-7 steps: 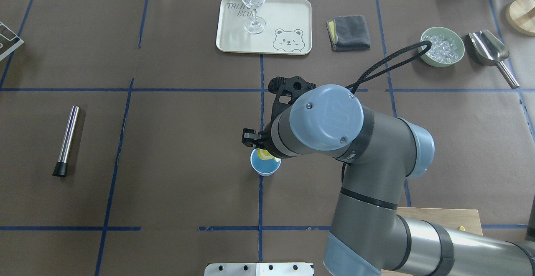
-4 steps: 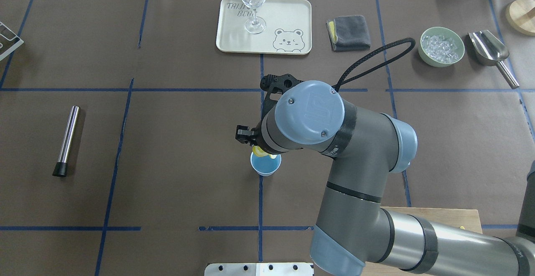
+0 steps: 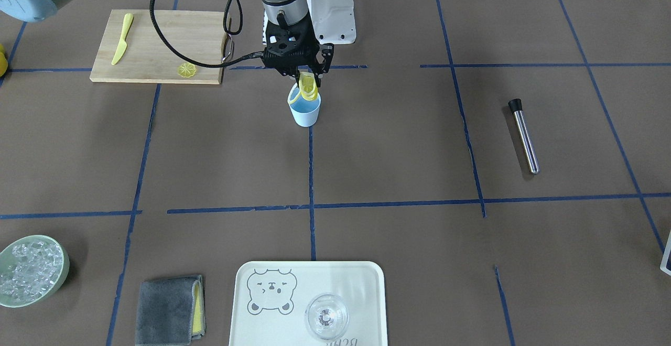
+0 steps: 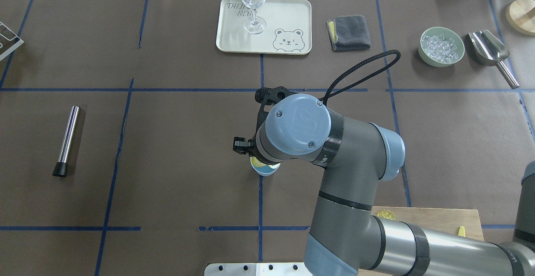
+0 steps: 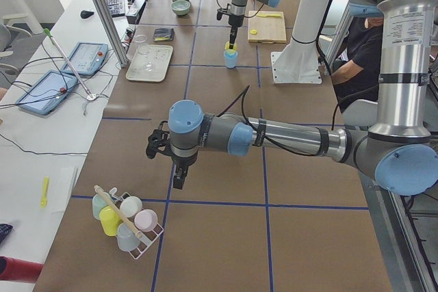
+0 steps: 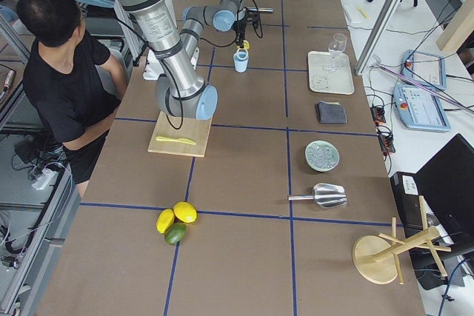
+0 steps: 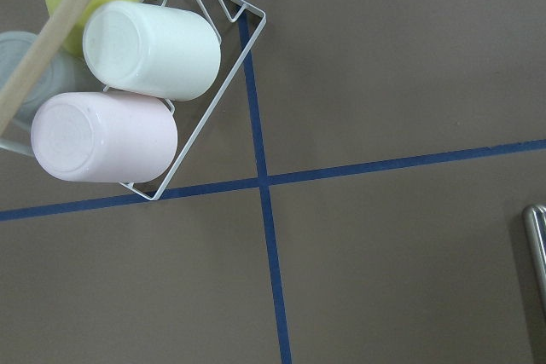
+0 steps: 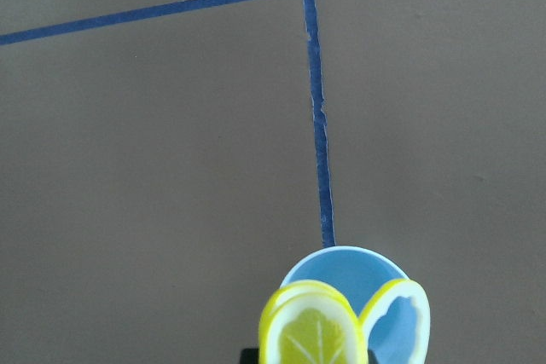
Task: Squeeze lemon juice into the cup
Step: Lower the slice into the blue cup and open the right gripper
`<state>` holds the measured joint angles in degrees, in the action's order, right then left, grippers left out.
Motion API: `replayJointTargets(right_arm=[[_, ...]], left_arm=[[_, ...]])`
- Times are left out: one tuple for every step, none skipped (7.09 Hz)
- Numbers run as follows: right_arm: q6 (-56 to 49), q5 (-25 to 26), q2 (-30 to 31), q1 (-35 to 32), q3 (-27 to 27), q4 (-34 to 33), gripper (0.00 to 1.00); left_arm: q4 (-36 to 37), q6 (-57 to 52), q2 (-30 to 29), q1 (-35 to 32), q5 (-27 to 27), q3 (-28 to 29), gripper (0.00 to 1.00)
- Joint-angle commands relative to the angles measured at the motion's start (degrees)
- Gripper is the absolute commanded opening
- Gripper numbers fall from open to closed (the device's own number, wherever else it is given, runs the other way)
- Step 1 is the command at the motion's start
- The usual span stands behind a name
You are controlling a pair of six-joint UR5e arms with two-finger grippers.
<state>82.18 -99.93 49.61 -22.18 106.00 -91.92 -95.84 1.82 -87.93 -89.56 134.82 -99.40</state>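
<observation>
The lemon [image 3: 308, 92] is pinched and bent between the fingers of my right gripper [image 3: 309, 79], which is shut on it. It hangs right over the mouth of the light-blue cup [image 3: 304, 112], its lower edge at the rim. In the right wrist view the lemon [image 8: 311, 336] shows its segmented cut face in front of the cup [image 8: 345, 272]. From overhead, my right wrist hides most of the cup [image 4: 262, 172], and only a sliver of the lemon [image 4: 263, 165] shows. My left gripper [image 5: 178, 177] hovers over the table near a cup rack, and I cannot tell whether it is open or shut.
A wooden board [image 3: 157, 31] behind the cup holds a yellow knife [image 3: 120, 39] and a thin slice [image 3: 187, 69]. A metal rod [image 3: 524, 136] lies to one side. A tray [image 3: 356, 283] with a glass [image 3: 326, 315], a grey cloth [image 3: 168, 309] and an ice bowl [image 3: 31, 270] line the far edge.
My right arm has shifted left in the overhead view and carried the lemon further over the cup's mouth. More of the cup is now hidden under the wrist.
</observation>
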Motion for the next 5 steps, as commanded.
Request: replayJointTargets(right_arm=[[0.0,0.0,0.0,0.1,0.0,-0.1,0.59],[0.0,0.0,0.0,0.1,0.0,-0.1,0.67],[0.0,0.0,0.0,0.0,0.0,-0.1,0.67],[0.0,0.0,0.0,0.1,0.0,-0.1,0.67],[0.0,0.0,0.0,0.0,0.0,-0.1,0.68]], left_arm=[[-1.4,0.0,0.0,0.0,0.0,1.1,1.0],[-1.5,0.0,0.0,0.0,0.0,1.1,1.0],[-1.5,0.0,0.0,0.0,0.0,1.1,1.0],[-1.5,0.0,0.0,0.0,0.0,1.2,1.0],[-1.5,0.0,0.0,0.0,0.0,1.2,1.0]])
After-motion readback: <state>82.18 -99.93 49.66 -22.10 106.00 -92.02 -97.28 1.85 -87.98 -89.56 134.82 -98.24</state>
